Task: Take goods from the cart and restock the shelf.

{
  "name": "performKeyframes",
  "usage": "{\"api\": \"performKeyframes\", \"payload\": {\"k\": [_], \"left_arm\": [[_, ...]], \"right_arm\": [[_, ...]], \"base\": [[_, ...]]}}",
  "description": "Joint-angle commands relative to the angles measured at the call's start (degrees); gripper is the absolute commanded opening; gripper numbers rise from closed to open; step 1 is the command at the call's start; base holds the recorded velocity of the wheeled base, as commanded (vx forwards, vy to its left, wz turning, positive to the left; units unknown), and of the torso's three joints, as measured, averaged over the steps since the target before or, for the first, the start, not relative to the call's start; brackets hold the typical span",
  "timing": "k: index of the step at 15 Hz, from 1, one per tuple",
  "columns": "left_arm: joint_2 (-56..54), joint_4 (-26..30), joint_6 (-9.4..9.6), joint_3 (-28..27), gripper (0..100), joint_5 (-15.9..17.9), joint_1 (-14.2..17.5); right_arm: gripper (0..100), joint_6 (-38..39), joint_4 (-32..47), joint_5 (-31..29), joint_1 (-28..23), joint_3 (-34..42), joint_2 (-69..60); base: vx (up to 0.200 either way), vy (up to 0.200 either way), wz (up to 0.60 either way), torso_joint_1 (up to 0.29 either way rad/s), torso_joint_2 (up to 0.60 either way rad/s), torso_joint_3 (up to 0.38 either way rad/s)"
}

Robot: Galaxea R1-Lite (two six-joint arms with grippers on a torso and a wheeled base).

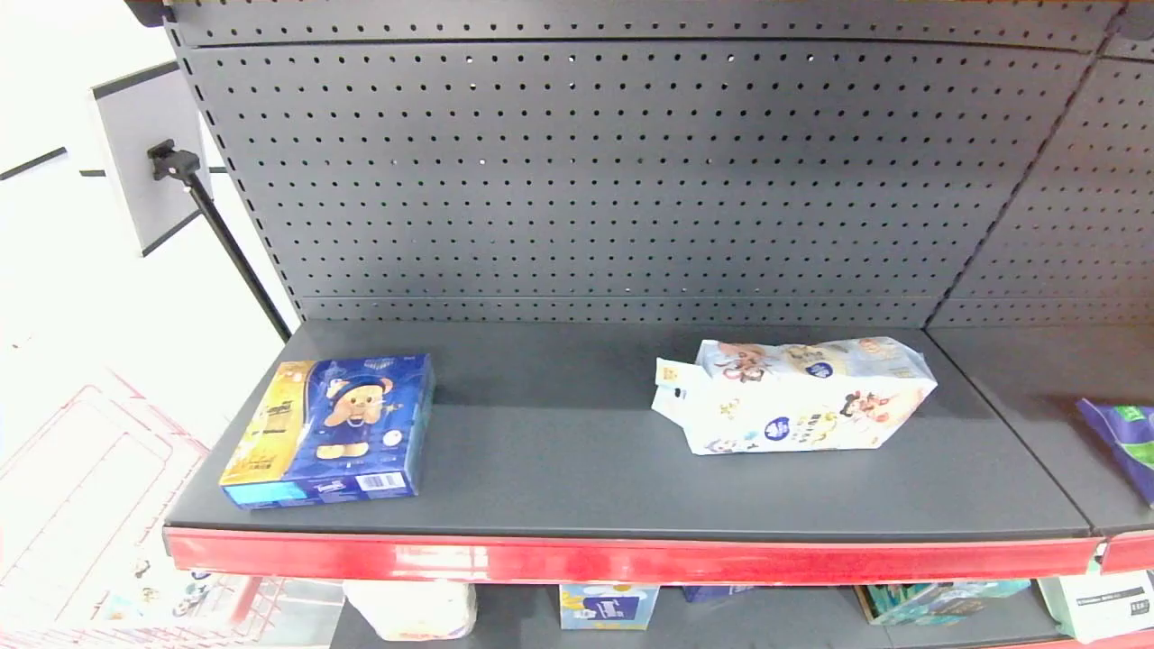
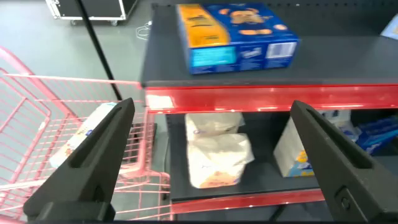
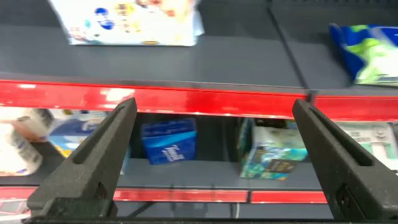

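A blue box with a cartoon bear [image 1: 332,431] lies flat at the left front of the dark shelf [image 1: 577,469]. A white printed pack [image 1: 793,395] lies on its side right of the middle. The pink wire cart [image 1: 81,505] stands to the shelf's left; a white pack [image 2: 84,134] lies in it. My left gripper [image 2: 214,162] hangs open below the shelf's red front edge [image 2: 267,98], in front of the blue box [image 2: 233,37]. My right gripper [image 3: 214,162] is open too, level with the red edge [image 3: 199,98], below the white pack [image 3: 127,22].
A blue and green bag [image 1: 1127,442] lies on the neighbouring shelf to the right. The lower shelf holds a white bag [image 2: 217,155], a blue box [image 3: 169,140] and other goods. A perforated back panel [image 1: 631,171] closes the shelf. A sign on a stand [image 1: 144,153] is at far left.
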State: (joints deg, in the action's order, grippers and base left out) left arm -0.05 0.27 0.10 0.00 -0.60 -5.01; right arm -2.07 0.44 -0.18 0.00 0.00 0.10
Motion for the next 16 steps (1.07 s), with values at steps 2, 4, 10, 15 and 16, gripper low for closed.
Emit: {"api": "performKeyframes", "payload": {"k": [2,4,10,15,16], "left_arm": [[0.05,0.0,-0.01,0.0,100,-0.02,0.0],[0.05,0.0,-0.01,0.0,100,-0.02,0.0],[0.05,0.0,-0.01,0.0,100,-0.02,0.0],[0.05,0.0,-0.01,0.0,100,-0.02,0.0],[0.05,0.0,-0.01,0.0,100,-0.02,0.0]], "right_arm": [[100,-0.04,0.0,0.01,0.0,0.0,-0.01],[100,-0.04,0.0,0.01,0.0,0.0,-0.01],[100,-0.04,0.0,0.01,0.0,0.0,-0.01],[100,-0.04,0.0,0.01,0.0,0.0,-0.01],[100,0.05,0.0,0.01,0.0,0.0,-0.01]], "base": [[0.0,0.2,0.0,0.005,0.0,0.005],[0.0,0.2,0.0,-0.002,0.0,0.005],[0.0,0.2,0.0,0.001,0.01,0.001],[0.0,0.2,0.0,0.004,0.0,0.003],[0.0,0.2,0.0,0.002,-0.01,0.002]]}}
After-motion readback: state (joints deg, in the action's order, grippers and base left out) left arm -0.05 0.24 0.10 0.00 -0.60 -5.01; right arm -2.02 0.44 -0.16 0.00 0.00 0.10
